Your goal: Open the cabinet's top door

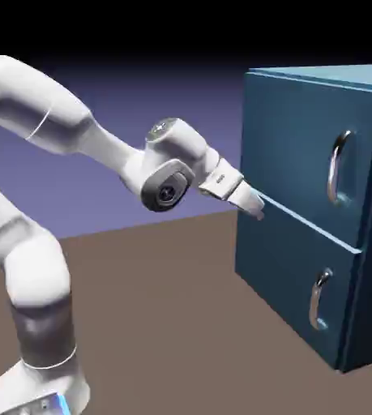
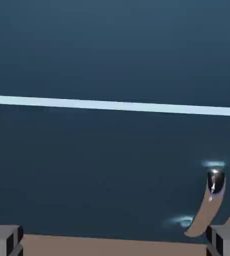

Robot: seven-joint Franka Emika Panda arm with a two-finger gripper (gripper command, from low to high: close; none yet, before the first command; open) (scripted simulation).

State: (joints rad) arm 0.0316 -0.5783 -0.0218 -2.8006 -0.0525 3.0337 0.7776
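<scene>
Dark-blue top door (image 1: 298,154) shut, just right of empty, wide-open gripper (image 1: 256,206); handle (image 1: 339,166) well apart.

A flat brown table (image 1: 164,324) fills the lower part of the exterior view. A large dark-blue cabinet (image 1: 302,162) stands directly on it, and the white robot arm's base (image 1: 39,389) rests on the table well apart from the cabinet, with bare brown surface between them.
</scene>
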